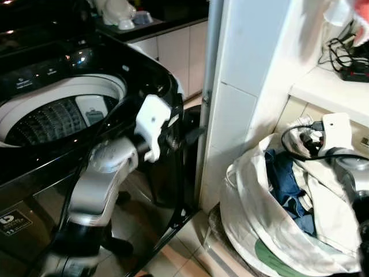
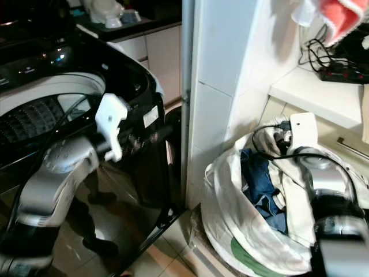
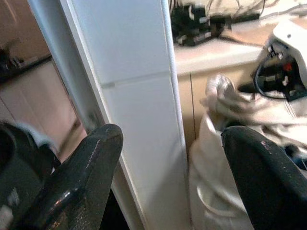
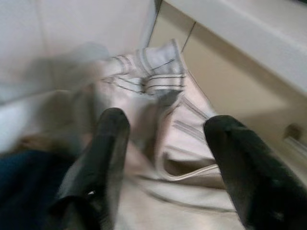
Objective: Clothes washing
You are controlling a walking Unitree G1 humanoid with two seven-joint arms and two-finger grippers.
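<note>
This is a home laundry corner beside a kitchen. A black top-loading washing machine [image 1: 63, 109] stands open on a tiled floor [image 1: 190, 254], its white drum rim showing. Beside a white pillar [image 1: 242, 86] sits a white laundry bag [image 2: 242, 231] stuffed with clothes, a blue garment [image 2: 262, 184] among them. Behind the washer run pale cabinets [image 1: 173, 52] under a dark desk carrying crockery [image 1: 118, 14]. A white shelf [image 2: 311, 92] holds tangled cables [image 2: 334, 57].
</note>
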